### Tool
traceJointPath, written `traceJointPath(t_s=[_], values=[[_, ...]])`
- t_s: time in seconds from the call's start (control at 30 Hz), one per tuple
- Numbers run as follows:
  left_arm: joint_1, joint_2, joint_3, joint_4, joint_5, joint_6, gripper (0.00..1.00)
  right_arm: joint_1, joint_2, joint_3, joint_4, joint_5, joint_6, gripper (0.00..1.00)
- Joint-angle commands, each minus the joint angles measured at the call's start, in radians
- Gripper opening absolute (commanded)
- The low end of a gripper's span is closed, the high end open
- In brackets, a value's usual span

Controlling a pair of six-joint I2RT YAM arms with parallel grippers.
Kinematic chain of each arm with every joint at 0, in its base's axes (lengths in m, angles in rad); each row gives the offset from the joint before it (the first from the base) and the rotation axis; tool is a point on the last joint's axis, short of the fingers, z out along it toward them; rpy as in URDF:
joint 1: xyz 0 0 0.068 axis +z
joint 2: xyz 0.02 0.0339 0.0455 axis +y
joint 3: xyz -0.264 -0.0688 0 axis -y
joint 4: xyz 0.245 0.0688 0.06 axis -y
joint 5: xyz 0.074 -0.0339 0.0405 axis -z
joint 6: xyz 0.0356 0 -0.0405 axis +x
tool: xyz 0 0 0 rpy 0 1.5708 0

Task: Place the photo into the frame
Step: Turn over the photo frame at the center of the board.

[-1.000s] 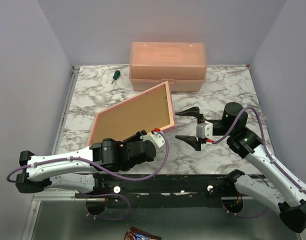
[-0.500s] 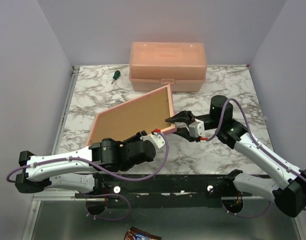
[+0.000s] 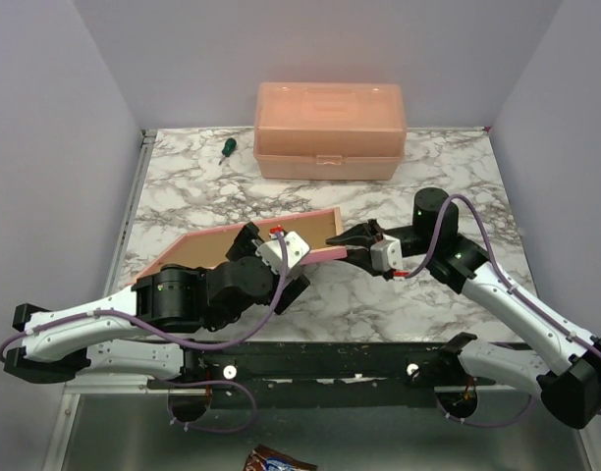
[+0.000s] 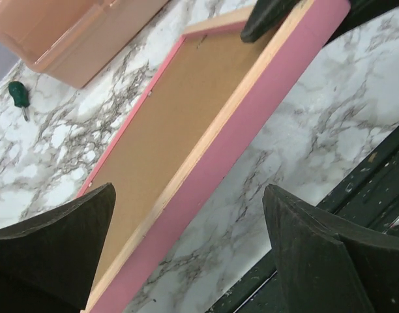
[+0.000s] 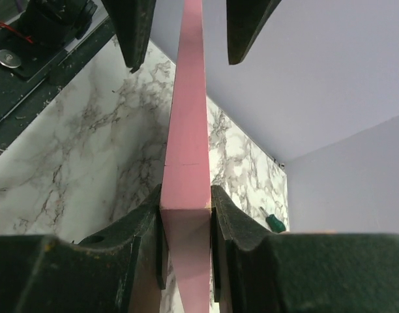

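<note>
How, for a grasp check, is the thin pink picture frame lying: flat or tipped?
Tipped: the thin pink picture frame stands steeply on edge, clamped by the right gripper.

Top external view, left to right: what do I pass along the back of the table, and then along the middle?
Back: green screwdriver → peach plastic box. Middle: frame → right hand, clamped on the frame's right end. The left hand overlaps the frame, so I leave it unplaced.
</note>
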Motion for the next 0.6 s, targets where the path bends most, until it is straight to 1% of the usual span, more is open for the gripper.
traceJointPath(t_s=[0.0, 0.17, 0.27, 0.33, 0.4, 0.5, 0.57], values=[[-0.006, -0.027, 0.08, 0.052, -0.001, -0.043, 0.99, 0.007, -0.026, 0.02, 0.001, -0.024, 0.115, 0.0], [-0.005, -0.045, 0.131, 0.079, -0.002, -0.054, 0.99, 0.007, -0.029, 0.053, 0.011, -0.035, 0.273, 0.01], [-0.005, -0.062, 0.14, 0.103, 0.006, -0.077, 0.99, 0.007, -0.049, 0.051, 0.074, -0.023, 0.414, 0.0], [-0.005, -0.075, 0.134, 0.124, 0.015, -0.097, 0.99, 0.007, -0.064, 0.038, 0.17, 0.018, 0.574, 0.01], [-0.005, -0.086, 0.126, 0.142, 0.029, -0.116, 0.98, 0.007, -0.077, 0.034, 0.22, 0.098, 0.736, 0.0], [-0.002, -0.093, 0.115, 0.158, 0.048, -0.148, 0.98, 0.007, -0.07, 0.068, 0.212, 0.25, 0.966, 0.01], [0.003, -0.093, 0.104, 0.167, 0.058, -0.181, 0.98, 0.007, -0.041, 0.104, 0.15, 0.271, 1.016, 0.01]])
